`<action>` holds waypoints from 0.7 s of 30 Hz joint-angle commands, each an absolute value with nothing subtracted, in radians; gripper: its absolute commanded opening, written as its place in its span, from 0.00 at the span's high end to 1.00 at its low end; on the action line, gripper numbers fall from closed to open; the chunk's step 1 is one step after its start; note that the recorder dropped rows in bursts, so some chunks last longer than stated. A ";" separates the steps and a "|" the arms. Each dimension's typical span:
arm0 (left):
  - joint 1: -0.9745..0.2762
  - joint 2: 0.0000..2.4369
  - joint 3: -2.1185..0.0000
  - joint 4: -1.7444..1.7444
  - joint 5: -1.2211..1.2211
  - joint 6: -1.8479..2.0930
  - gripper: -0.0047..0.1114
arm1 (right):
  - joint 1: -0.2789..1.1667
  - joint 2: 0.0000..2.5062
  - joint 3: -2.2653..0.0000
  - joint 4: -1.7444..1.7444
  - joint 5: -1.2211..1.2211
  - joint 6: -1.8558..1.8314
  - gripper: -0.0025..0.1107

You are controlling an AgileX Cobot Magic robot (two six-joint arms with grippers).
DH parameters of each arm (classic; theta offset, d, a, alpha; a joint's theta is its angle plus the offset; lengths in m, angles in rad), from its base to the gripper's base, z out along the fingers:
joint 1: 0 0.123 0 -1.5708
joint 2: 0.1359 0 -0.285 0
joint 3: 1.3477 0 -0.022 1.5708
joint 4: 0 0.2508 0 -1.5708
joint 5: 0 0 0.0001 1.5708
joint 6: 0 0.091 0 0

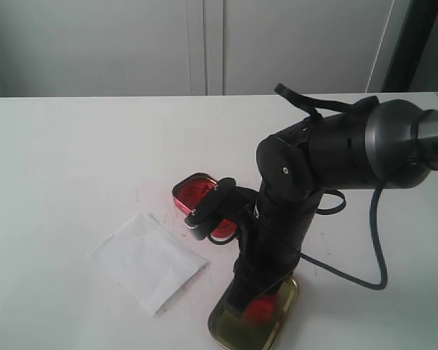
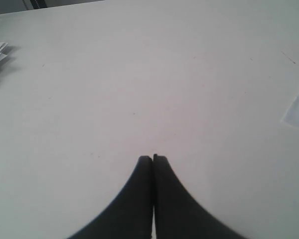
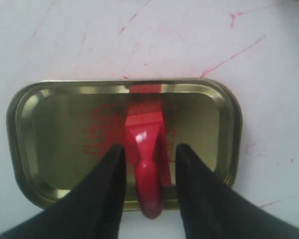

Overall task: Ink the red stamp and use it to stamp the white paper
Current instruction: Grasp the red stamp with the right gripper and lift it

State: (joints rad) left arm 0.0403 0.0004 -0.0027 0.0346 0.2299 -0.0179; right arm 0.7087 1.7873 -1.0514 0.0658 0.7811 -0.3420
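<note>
— White table [image 1: 73, 160] all around us. How far along are we?
— Not far, we think. The white paper [image 1: 147, 259] lies flat just beside the gold lid [image 3: 20, 114], and we can find no stamp mark on it from here. The red ink tin [image 1: 196, 191] sits open a little beyond the gold lid.
— And the red stamp [image 3: 144, 134]?
— It lies inside the gold lid, on a red smear. It is not lifted yet. So picking up, inking and pressing all look left to do.
— What about the right gripper [image 3: 149, 154]?
— Its fingers are apart, one on each side of the red stamp and very near it. We see a thin strip of gold lid next to one finger, so we think it is not squeezing yet.
— And the left gripper [image 2: 153, 158]?
— Its fingers are pressed together and hold nothing. It hangs over bare table, away from the gold lid.
</note>
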 commanded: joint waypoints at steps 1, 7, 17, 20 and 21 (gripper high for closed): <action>0.037 0.000 0.000 0.031 0.232 -0.022 0.96 | 0.708 1.787 -1.057 0.055 0.778 -0.352 0.69; 0.037 0.000 0.000 0.031 0.232 -0.022 0.96 | 0.708 1.787 -1.057 0.055 0.788 -0.352 0.90; 0.037 0.000 0.000 0.031 0.232 -0.022 0.96 | 0.708 1.779 -1.057 0.055 0.799 -0.352 0.98; 0.037 0.000 0.000 0.031 0.232 -0.022 0.96 | 0.708 1.758 -1.059 0.055 0.806 -0.352 0.98; 0.037 0.000 0.000 0.031 0.232 -0.022 0.96 | 0.708 1.750 -1.061 0.055 0.806 -0.352 0.98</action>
